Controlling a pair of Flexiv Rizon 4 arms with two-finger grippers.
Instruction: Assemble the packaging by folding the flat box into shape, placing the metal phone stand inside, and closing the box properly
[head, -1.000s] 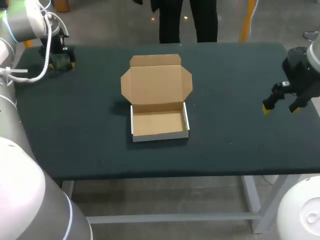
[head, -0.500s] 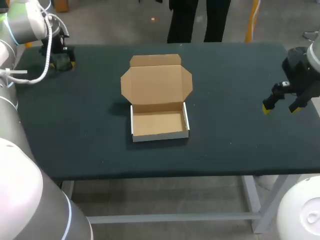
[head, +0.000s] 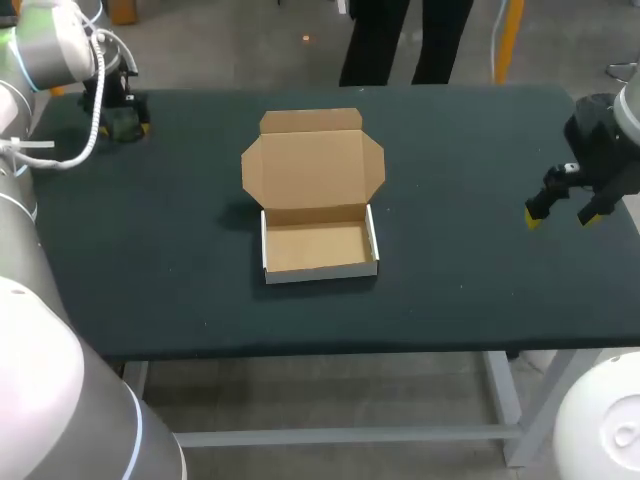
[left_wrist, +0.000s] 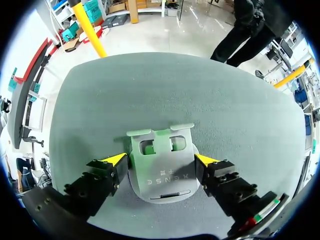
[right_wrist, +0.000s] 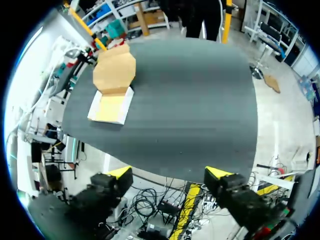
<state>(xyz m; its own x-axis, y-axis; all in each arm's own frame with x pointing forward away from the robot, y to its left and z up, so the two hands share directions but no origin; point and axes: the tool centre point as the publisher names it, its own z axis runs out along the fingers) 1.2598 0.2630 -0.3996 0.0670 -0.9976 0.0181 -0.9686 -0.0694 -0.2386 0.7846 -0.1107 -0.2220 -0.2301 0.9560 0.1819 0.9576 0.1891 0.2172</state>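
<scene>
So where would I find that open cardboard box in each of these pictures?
Head view: the cardboard box sits near the table's middle, its lid laid back toward the far edge.
Left wrist view: not in it; only the phone stand shows, in the left gripper.
Right wrist view: far ahead of the open right gripper, across the table.
Shared landmark: the dark table.

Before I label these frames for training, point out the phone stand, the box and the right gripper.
phone stand (left_wrist: 160, 172): left wrist view, on its flat grey plate.
box (head: 318, 248): head view, on the tray's bare floor.
right gripper (head: 562, 216): head view, midway between its yellow tips.
</scene>
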